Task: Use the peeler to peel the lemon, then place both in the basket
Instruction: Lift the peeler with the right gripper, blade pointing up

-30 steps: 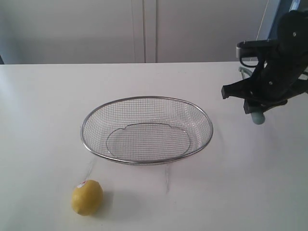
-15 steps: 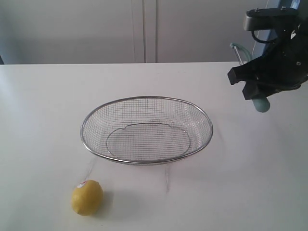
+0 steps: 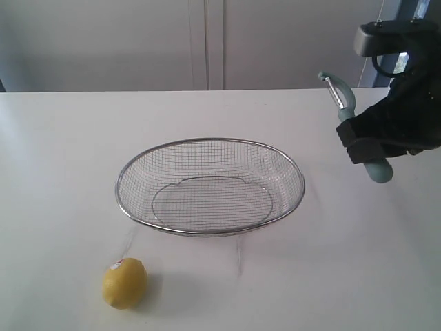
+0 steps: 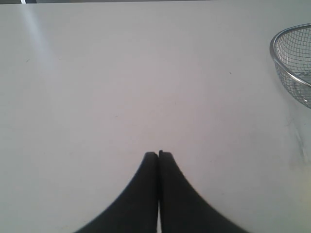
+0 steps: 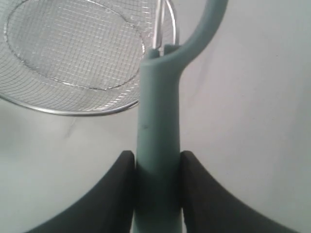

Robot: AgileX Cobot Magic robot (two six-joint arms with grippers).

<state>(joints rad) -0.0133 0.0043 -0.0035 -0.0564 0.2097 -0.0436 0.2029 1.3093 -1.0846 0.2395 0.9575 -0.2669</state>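
The yellow lemon (image 3: 125, 282) lies on the white table near the front left, well apart from the wire-mesh basket (image 3: 209, 187) in the middle. At the right, raised above the table beside the basket, my right gripper (image 3: 365, 148) is shut on the teal peeler (image 3: 342, 96). In the right wrist view the peeler's handle (image 5: 158, 141) is clamped between both fingers of the right gripper (image 5: 156, 158), its curved head pointing toward the basket (image 5: 73, 53). My left gripper (image 4: 158, 154) is shut with nothing in it, over bare table; the basket's rim (image 4: 286, 73) shows at the edge.
The white table (image 3: 62, 165) runs back to a pale wall with cabinet doors. Bare tabletop lies between the lemon and the basket, and to the right of the basket under the right arm.
The right arm has risen and turned, carrying the peeler; its head now sticks up higher and its handle end points down toward the table. Lemon and basket have not moved.
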